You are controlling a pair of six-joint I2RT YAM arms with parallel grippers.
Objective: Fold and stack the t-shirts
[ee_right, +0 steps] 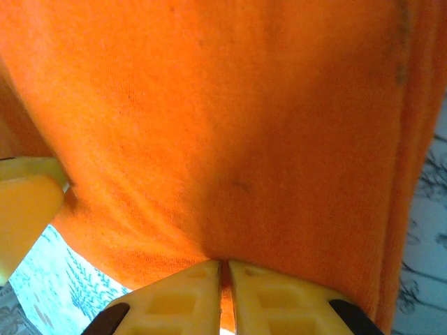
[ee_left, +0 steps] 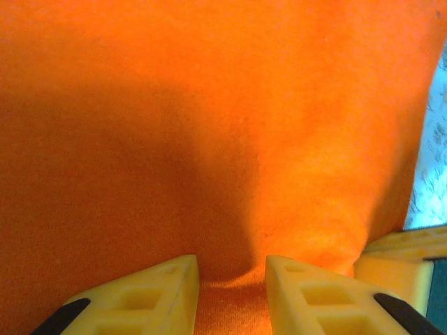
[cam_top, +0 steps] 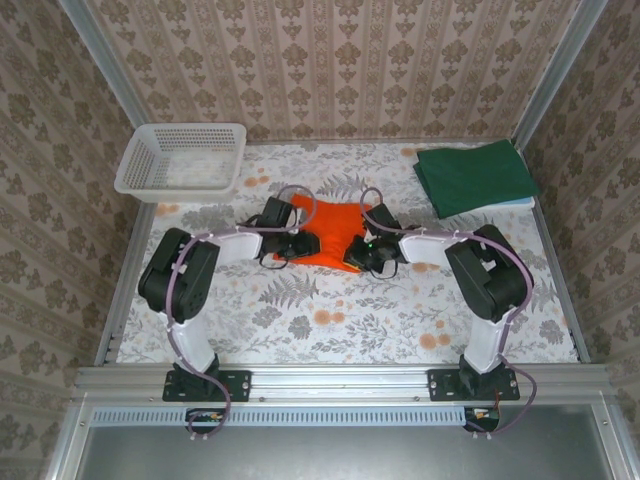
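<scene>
Overhead, a bright orange cloth t-shirt [cam_top: 330, 230] lies rumpled at the middle of the surface [cam_top: 330, 320], which is covered in a floral print. Both arms reach in over the shirt's near edge, the left end effector [cam_top: 291, 250] and the right end effector [cam_top: 358, 256] close together. Their dark wrists hide the fingertips and part of the hem, so from here I cannot tell how the fingers stand. A dark green cloth t-shirt [cam_top: 475, 175] lies folded flat at the far right corner, well apart from the orange one. A pale strip shows along its right edge, too thin to identify. A white plastic lattice basket [cam_top: 182, 158] sits at the far left corner.

In the left wrist view, orange cloth covers almost everything. The two pale yellow fingers [ee_left: 164, 293] stand a little apart, with a bunched fold of the shirt pressed between them. A further yellow finger, cut off by the frame's right edge, sits just beside them. A blurred sliver of the surface shows at the right.

In the right wrist view, the fingers [ee_right: 181, 296] are nearly together, clamped on a thin edge of the orange t-shirt, which hangs taut above them. The patterned surface shows at both lower corners, and a yellow shape at the left is out of focus.
</scene>
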